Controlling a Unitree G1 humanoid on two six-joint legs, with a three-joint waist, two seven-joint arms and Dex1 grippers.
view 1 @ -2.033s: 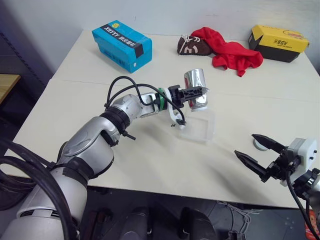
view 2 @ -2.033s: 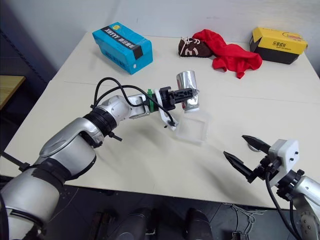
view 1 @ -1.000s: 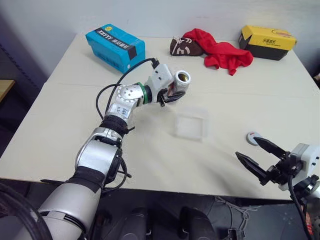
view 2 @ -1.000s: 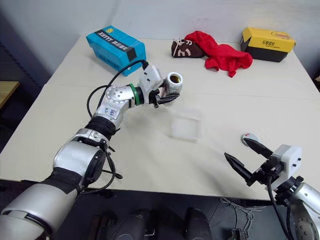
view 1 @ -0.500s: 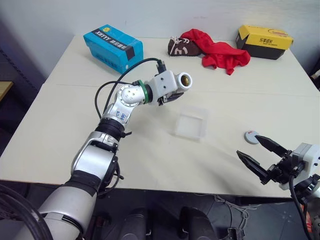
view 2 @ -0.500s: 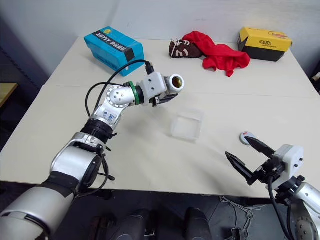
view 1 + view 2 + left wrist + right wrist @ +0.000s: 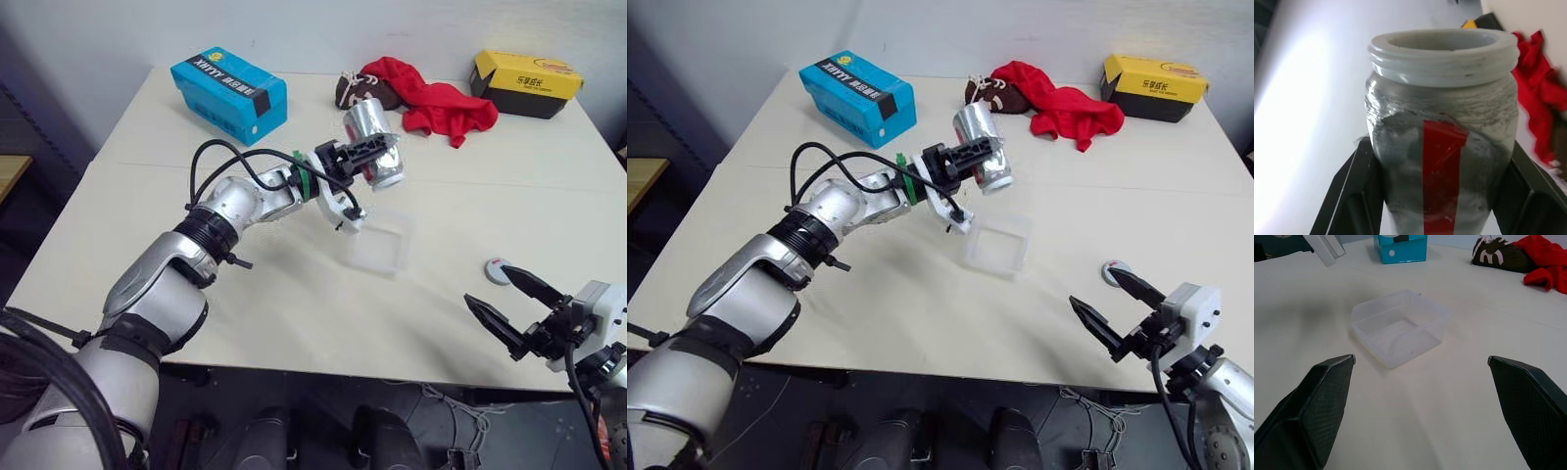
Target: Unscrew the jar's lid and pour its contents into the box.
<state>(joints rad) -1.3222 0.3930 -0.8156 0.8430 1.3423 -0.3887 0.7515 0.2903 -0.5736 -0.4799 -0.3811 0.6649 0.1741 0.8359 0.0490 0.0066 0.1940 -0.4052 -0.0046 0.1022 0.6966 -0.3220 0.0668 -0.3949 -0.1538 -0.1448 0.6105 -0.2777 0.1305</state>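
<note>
We are pouring: our left gripper (image 7: 370,157), jaws clamped on the open jar (image 7: 373,157), is tilting it above the box (image 7: 379,242). The lid (image 7: 499,270) is lying beside our wide-open right gripper (image 7: 509,305). Pellets possibly remaining; next, tipping the mouth lower.

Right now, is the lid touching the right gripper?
Apart. In the left eye view the lid lies on the table and the open right gripper hangs nearer the camera, with one fingertip in front of the lid's edge.
</note>
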